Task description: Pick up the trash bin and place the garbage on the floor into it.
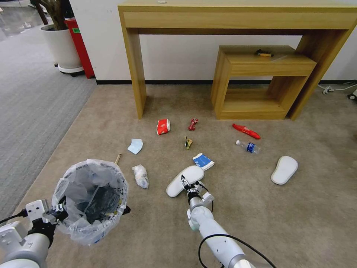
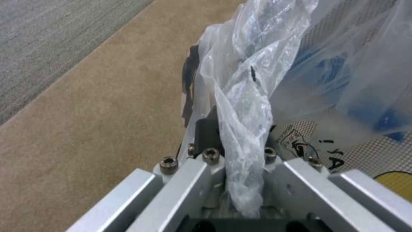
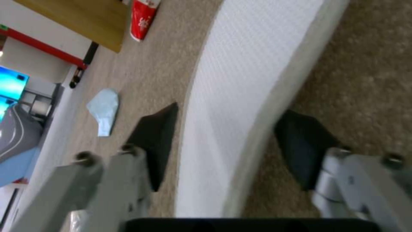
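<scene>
My left gripper (image 1: 61,213) is shut on the rim of the trash bin (image 1: 91,199), a light patterned bin with a clear bag (image 2: 242,103) bunched between the fingers. My right gripper (image 1: 187,184) is open and straddles the near white slipper (image 1: 185,180); its dark pads (image 3: 156,145) sit either side of the slipper (image 3: 249,96), close to its edges. Garbage lies on the beige floor (image 1: 230,208): red paper cup (image 1: 163,126), red wrappers (image 1: 192,124), blue-white carton (image 1: 203,161), bottle (image 1: 248,146), crumpled paper (image 1: 141,175), mask (image 1: 135,146), stick (image 1: 118,159), second slipper (image 1: 284,169).
A tall wooden desk (image 1: 238,18) and a low wooden shelf (image 1: 260,82) stand against the back wall. A white plant pot (image 1: 61,46) is at the far left on grey ribbed carpet (image 1: 33,104). A cable (image 1: 334,88) lies at the right.
</scene>
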Robot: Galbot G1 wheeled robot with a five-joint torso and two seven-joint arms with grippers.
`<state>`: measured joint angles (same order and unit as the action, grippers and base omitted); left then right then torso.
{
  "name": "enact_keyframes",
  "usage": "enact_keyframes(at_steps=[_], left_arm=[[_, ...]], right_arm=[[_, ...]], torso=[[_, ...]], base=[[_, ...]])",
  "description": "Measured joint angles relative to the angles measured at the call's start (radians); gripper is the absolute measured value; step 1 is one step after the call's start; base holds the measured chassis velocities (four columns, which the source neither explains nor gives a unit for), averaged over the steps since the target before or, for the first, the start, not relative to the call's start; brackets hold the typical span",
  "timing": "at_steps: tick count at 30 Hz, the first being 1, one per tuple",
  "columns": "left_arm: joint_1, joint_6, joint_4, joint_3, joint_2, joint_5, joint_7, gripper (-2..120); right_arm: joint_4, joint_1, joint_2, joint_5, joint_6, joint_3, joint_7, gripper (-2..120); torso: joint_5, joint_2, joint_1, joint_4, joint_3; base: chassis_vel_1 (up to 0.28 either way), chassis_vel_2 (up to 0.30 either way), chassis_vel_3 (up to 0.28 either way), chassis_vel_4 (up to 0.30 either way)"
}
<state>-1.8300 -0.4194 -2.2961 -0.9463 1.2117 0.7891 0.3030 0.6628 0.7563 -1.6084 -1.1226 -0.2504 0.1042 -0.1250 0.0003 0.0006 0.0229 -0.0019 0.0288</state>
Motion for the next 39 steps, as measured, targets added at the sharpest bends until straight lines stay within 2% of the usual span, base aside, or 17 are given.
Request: enact_keyframes(at_steps=[1,2,5,6,9,11,13,16,22,27,30,33,34,39], left_arm=[[-0.001,0.001,-0.001,0.001,0.001,-0.001,-0.001,0],[-0.001,0.001,-0.001,0.001,0.001,-0.001,-0.001,0],[-0.001,0.003,-0.006,0.005,0.006,-0.004,-0.005,0],[-0.001,0.003,-0.006,0.005,0.006,-0.004,-0.005,0],[-0.003,0.004,-0.006,0.006,0.008,-0.010,-0.010,0],[-0.003,0.005,-0.006,0.006,0.009,-0.011,-0.011,0],[-0.004,0.007,-0.004,0.006,0.010,-0.012,-0.013,0],[-0.004,0.008,-0.001,0.006,0.011,-0.015,-0.014,0],[-0.003,0.009,0.016,0.005,0.006,-0.020,-0.015,0],[0.004,0.019,0.051,0.011,0.006,-0.039,-0.019,0],[0.008,0.024,0.072,0.023,0.011,-0.059,-0.027,0],[0.017,0.025,0.093,0.036,0.013,-0.072,-0.029,0],[0.017,0.025,0.093,0.036,0.013,-0.072,-0.029,0],[0.028,0.021,0.099,0.040,0.007,-0.073,-0.028,0]], right_arm=[[0.000,0.003,0.000,0.001,-0.001,0.000,-0.001,49],[0.000,0.003,0.000,0.001,-0.001,0.000,-0.001,49],[0.000,0.013,0.000,0.010,-0.006,0.001,-0.009,36],[0.000,0.013,0.000,0.010,-0.006,0.001,-0.009,36],[-0.001,0.018,0.000,0.015,-0.008,0.002,-0.012,21],[-0.002,0.019,0.000,0.016,-0.009,0.002,-0.012,18],[-0.006,0.020,0.000,0.023,-0.012,0.003,-0.014,7],[-0.007,0.022,0.000,0.029,-0.016,0.002,-0.018,0],[0.012,0.035,0.000,0.048,-0.027,-0.007,-0.024,0],[0.083,0.070,0.014,0.059,-0.032,-0.031,-0.024,0],[0.132,0.096,0.044,0.071,-0.042,-0.048,-0.024,0],[0.239,0.134,0.102,0.079,-0.053,-0.087,-0.022,0],[0.239,0.134,0.102,0.079,-0.053,-0.087,-0.022,0],[0.388,0.163,0.177,0.073,-0.054,-0.128,0.015,0]], torso=[[0.0000,0.000,0.000,0.0000,0.000],[0.0000,0.000,0.000,0.0000,0.000],[0.0000,0.000,0.000,0.0000,0.000],[0.0000,0.000,0.000,0.0000,0.000],[0.0000,0.000,0.000,0.0000,0.000],[0.0000,0.000,0.000,0.0000,0.000],[0.0000,0.000,0.000,0.0000,0.000],[-0.0001,0.000,0.000,0.0000,0.000],[0.0000,0.000,0.000,0.0000,0.000],[0.0002,0.000,0.000,0.0002,0.000],[-0.0003,0.000,0.000,0.0000,0.000],[-0.0002,0.000,0.000,0.0000,0.000],[-0.0002,0.000,0.000,0.0000,0.000],[-0.0001,0.000,0.000,-0.0001,0.000]], base=[[0.000,0.000,0.000,0.000],[0.000,0.000,0.000,0.000],[0.000,0.000,0.000,0.000],[0.000,0.000,0.000,0.000],[0.000,0.000,0.000,0.000],[0.000,0.000,0.000,0.000],[0.000,0.000,0.000,0.000],[0.000,0.000,0.000,0.000],[0.000,0.000,0.000,0.000],[0.000,0.000,0.000,0.000],[0.000,0.000,0.000,0.000],[0.000,0.000,0.000,0.000],[0.000,0.000,0.000,0.000],[0.000,0.000,0.000,0.000]])
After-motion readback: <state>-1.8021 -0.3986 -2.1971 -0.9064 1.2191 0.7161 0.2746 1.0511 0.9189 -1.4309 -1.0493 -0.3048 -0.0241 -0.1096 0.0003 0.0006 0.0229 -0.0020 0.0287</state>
